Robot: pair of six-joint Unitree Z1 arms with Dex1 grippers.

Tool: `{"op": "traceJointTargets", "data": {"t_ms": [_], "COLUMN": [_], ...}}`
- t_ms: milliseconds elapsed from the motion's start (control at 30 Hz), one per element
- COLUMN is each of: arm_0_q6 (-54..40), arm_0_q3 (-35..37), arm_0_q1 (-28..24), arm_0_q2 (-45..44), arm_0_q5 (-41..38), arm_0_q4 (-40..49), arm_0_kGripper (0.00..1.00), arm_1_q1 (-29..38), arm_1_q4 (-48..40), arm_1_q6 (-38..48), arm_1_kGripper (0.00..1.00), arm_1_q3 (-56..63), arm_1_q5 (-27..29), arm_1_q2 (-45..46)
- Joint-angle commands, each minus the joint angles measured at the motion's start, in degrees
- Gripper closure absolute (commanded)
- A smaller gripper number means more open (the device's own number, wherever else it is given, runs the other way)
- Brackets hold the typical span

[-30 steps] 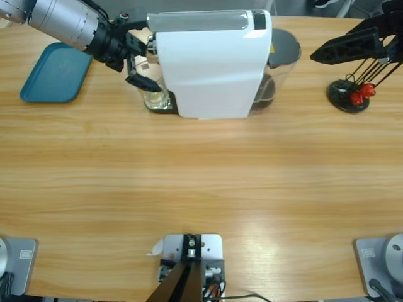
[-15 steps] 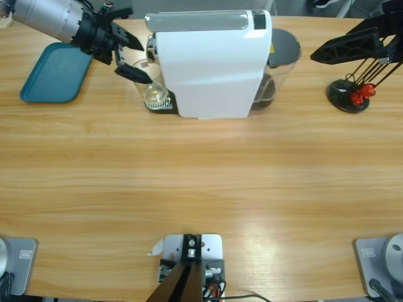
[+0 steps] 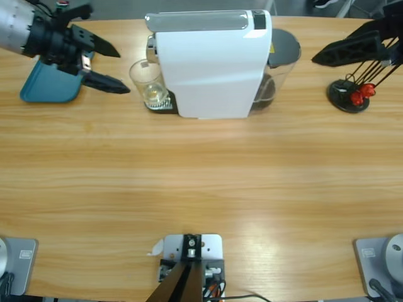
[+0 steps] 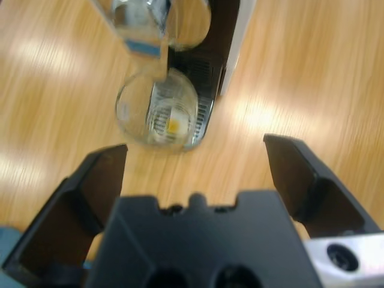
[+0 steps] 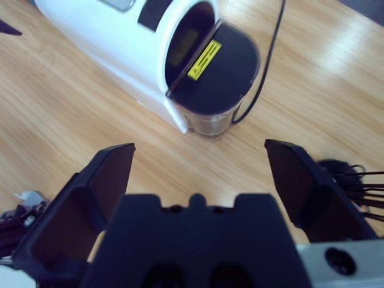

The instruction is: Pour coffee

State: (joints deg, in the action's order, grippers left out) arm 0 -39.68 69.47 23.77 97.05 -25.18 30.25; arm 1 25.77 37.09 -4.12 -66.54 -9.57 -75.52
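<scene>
High view: fixed overhead camera looking straight down on the whole wooden table (image 3: 201, 189), with the white coffee machine (image 3: 211, 66) at the far side, centre. Left wrist view: camera behind the left gripper (image 4: 195, 159), close to the table and tilted down along the jaws toward the glass (image 4: 157, 115) standing at the machine's left end; the same glass (image 3: 148, 85) and left gripper (image 3: 108, 68) appear left of centre in the high view. Right wrist view: camera behind the right gripper (image 5: 201, 174), higher and farther off, looking down on the machine's right end and its dark water tank (image 5: 219, 72), shared with the high view (image 3: 283, 53).
</scene>
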Motion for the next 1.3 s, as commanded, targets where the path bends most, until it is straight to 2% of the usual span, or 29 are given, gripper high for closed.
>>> {"op": "traceJointTargets", "data": {"t_ms": [33,133,167,200,333,467,567,800,1300], "arm_0_q6": [18.41,30.71,34.21,35.77,37.39,37.39,37.39,36.53,36.23], "arm_0_q3": [-4.00,-7.92,-9.74,-11.34,-17.74,-18.76,-19.13,-21.36,-21.57], "arm_0_q1": [0.75,1.45,1.45,1.45,1.45,1.45,1.45,1.45,1.63], "arm_0_q2": [-10.92,-16.51,-19.00,-21.10,-28.29,-29.06,-28.60,-28.71,-27.62], "arm_0_q5": [6.53,13.15,14.97,15.97,16.65,16.65,16.83,16.78,16.30], "arm_0_q4": [6.35,9.21,10.32,10.79,10.97,10.93,10.79,8.52,7.28], "arm_0_kGripper": [0.009,0.009,0.009,0.009,0.009,0.009,0.009,0.009,0.009], "arm_1_q1": [-0.22,-0.04,0.61,1.12,2.47,3.62,5.29,5.43,5.43], "arm_1_q4": [7.49,12.55,13.78,15.13,20.88,27.45,32.64,32.92,32.87], "arm_1_q6": [6.00,6.68,7.98,8.90,9.04,8.09,6.86,6.58,6.05], "arm_1_kGripper": [0.485,0.883,0.972,1.000,1.000,1.000,1.000,1.000,1.000], "arm_1_q3": [-15.53,-23.88,-26.24,-28.50,-39.95,-48.67,-51.69,-52.30,-53.25], "arm_1_q5": [4.18,-0.22,0.33,1.73,2.54,-1.66,-1.99,-1.76,-0.34], "arm_1_q2": [-5.27,-12.07,-14.15,-15.92,-24.20,-30.65,-34.86,-37.47,-38.81]}}
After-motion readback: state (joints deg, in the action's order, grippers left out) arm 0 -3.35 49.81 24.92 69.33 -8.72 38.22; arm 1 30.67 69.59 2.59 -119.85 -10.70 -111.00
